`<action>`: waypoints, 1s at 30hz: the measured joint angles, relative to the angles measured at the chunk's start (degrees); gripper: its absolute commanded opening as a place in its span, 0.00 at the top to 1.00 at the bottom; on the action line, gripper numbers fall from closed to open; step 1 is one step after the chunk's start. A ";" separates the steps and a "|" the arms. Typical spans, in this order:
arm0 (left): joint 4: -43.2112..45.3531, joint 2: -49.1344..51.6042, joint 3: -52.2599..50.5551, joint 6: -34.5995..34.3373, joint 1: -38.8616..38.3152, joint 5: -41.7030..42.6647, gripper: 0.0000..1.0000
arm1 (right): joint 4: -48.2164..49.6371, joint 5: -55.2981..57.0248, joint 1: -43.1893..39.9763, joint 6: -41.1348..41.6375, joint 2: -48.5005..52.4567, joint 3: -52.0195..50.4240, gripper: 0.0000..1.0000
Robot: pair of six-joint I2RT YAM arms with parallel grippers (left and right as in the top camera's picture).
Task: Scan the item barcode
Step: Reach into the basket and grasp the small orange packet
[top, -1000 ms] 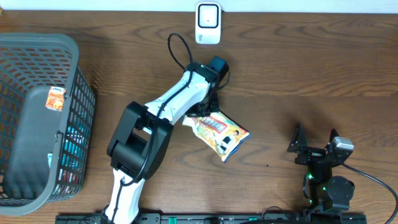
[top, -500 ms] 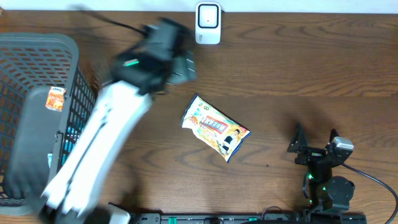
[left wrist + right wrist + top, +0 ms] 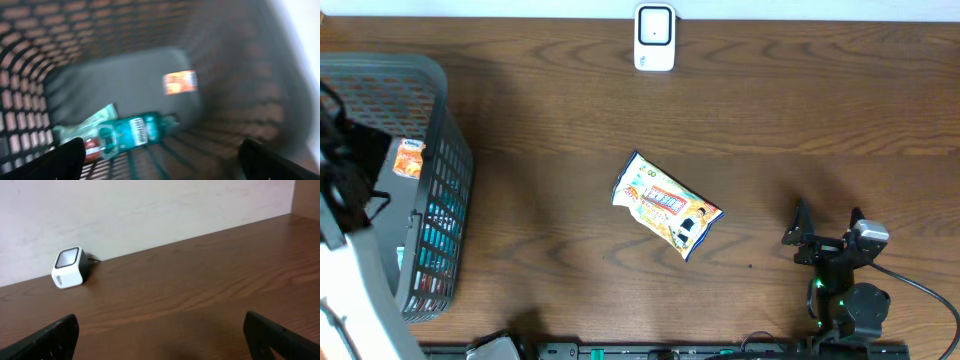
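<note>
Snack packet [image 3: 667, 205] lies on the table [image 3: 800, 110], left end effector [image 3: 165, 159] and right end effector [image 3: 160, 336] spread, empty.

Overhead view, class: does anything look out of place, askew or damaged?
The snack bag lies diagonally mid-table, apart from the scanner at the back edge and outside the basket. Nothing looks spilled or damaged.

Grey mesh basket [image 3: 445, 170] is set at the left edge of the brown wooden surface [image 3: 820, 110]; an orange packet [image 3: 409, 158] and a teal packet [image 3: 134, 130] are seen inside.
</note>
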 measured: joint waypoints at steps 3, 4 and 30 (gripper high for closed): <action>0.20 4.83 -3.85 2.47 5.09 3.76 0.02 | -0.02 0.00 0.00 0.00 0.00 0.00 0.01; 0.22 6.08 -4.66 3.19 5.79 4.61 0.02 | 0.00 0.00 0.00 0.00 0.00 0.00 0.01; 29.27 40.37 -10.60 15.56 7.87 13.27 0.02 | 0.00 0.00 0.00 0.00 0.00 0.00 0.01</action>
